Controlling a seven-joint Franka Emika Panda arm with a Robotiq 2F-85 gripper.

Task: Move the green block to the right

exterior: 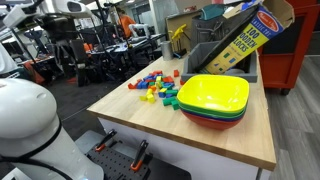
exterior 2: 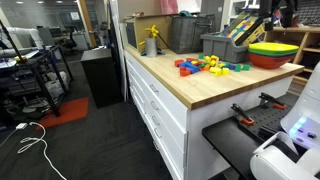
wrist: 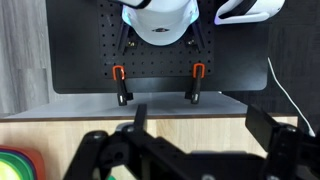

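Blocks scattered on counter, green block at pile's right edge just beside stacked bowls, gripper visible in wrist view, fingers spread apart, holding nothing

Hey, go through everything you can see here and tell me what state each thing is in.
gripper: open, holding nothing
blocks: scattered loose on the table
bowls: stacked upright, yellow on top
block box: leaning in the gray bin
drawers: shut
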